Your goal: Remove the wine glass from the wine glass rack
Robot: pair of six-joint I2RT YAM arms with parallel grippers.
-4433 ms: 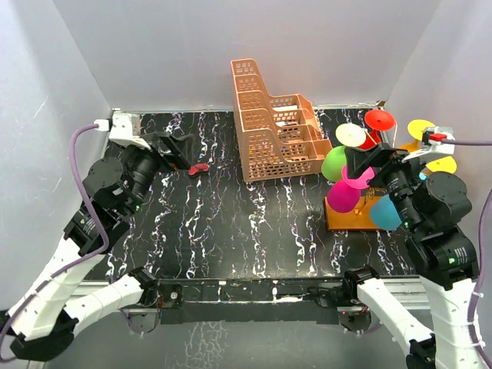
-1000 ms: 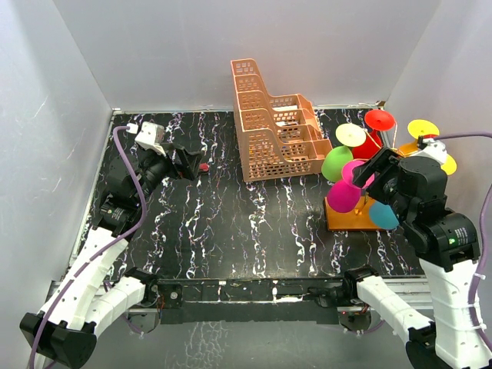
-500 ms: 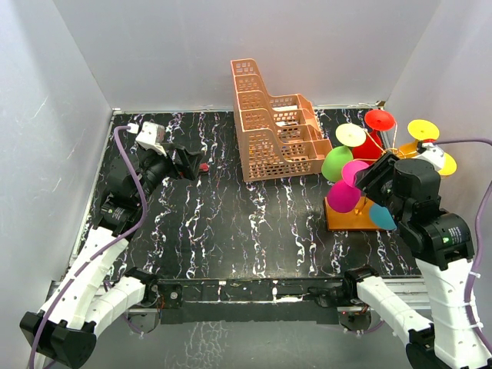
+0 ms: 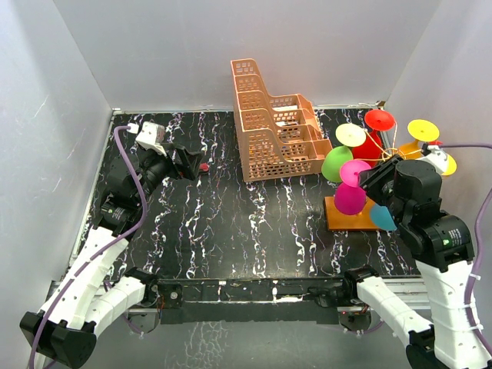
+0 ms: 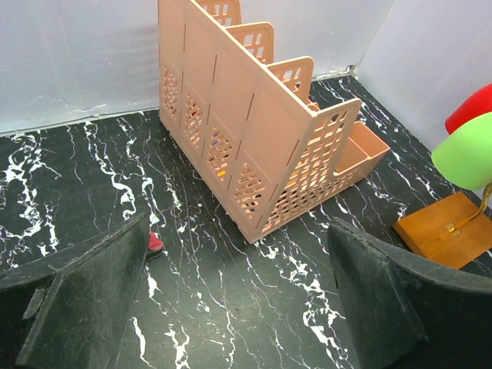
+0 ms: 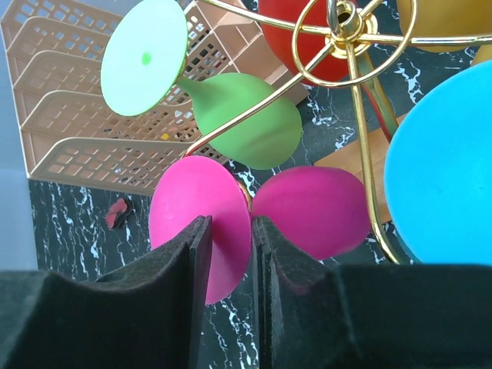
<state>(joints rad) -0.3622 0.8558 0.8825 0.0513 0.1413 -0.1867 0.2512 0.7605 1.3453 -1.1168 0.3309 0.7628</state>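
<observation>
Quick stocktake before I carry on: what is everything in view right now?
rack: one, orange-brown base, gold wire, right side of table.
pink glass: one, on rack, front left.
green glass, red glass, yellow glass, blue glass: one each, on rack.
basket: one, peach, back centre.
small red item: one, by left gripper.
table: one, black marbled.
left gripper: open, empty, back left.
right gripper: fingers flank pink glass's foot; contact unclear.

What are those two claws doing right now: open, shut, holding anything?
Left gripper: open, holding nothing.
Right gripper: closing on the round foot of the pink wine glass.
</observation>
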